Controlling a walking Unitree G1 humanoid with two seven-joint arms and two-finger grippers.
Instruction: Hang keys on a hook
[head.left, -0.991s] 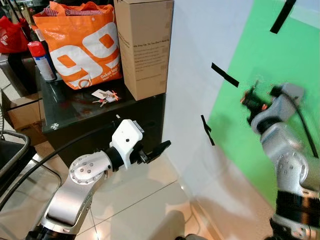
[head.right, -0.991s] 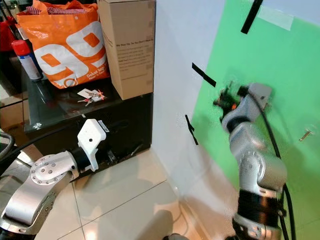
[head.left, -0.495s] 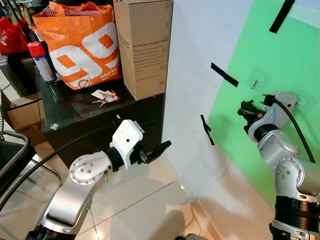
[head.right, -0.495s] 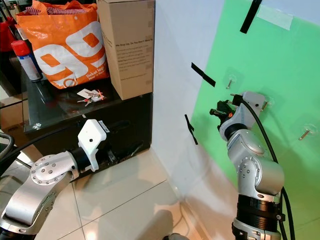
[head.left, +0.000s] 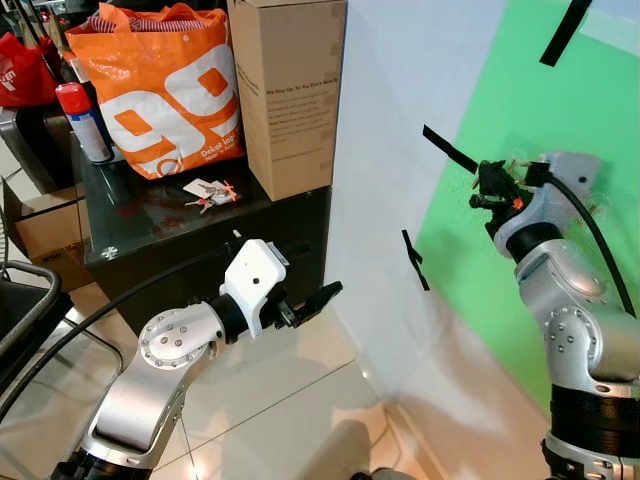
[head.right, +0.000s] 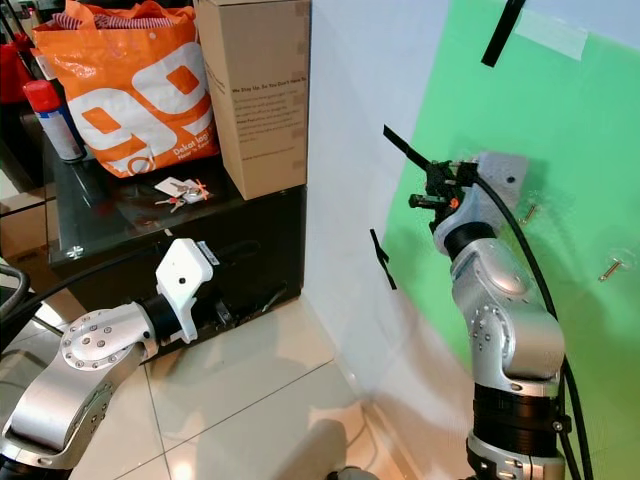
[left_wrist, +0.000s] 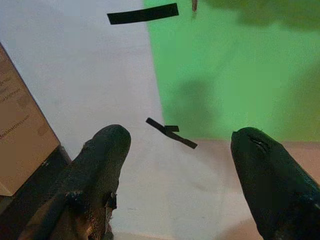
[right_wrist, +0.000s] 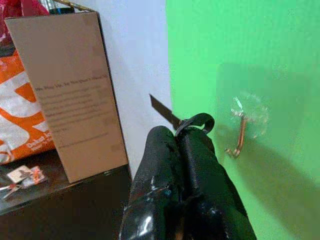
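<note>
Left pincer (head.left: 322, 298): your left arm is held low over the tiled floor (head.left: 290, 400), in front of the black bench (head.left: 150, 240); its fingers (left_wrist: 100, 165) stand wide apart with nothing between them.
Floor: pale glossy tiles, meeting the wall at lower right.
Bench: black, glossy top, at your left; it carries the keys, bag, box and can.
Keys (head.left: 210, 191): a small bunch with white and red tags, lying flat on the bench top just in front of the bag and beside the box's lower corner, well apart from both pincers.
Bag (head.left: 165, 85): orange with white print, upright behind the keys.
Box (head.left: 290, 90): tall brown carton, upright at the bench's right edge, touching the white wall.
Can (head.left: 82, 122): red-topped spray can, left of the bag.
Right pincer (right_wrist: 192, 131): raised to the green panel (head.left: 560, 130); its fingers are pressed together, and a thin dark loop (right_wrist: 197, 120) shows at their tips.
Hook (right_wrist: 240, 132): metal, on a clear round pad stuck to the green panel, just beside the right pincer's tips, not touching.
Tape (head.left: 449, 149): black strips on the white wall and the panel's edge.
</note>
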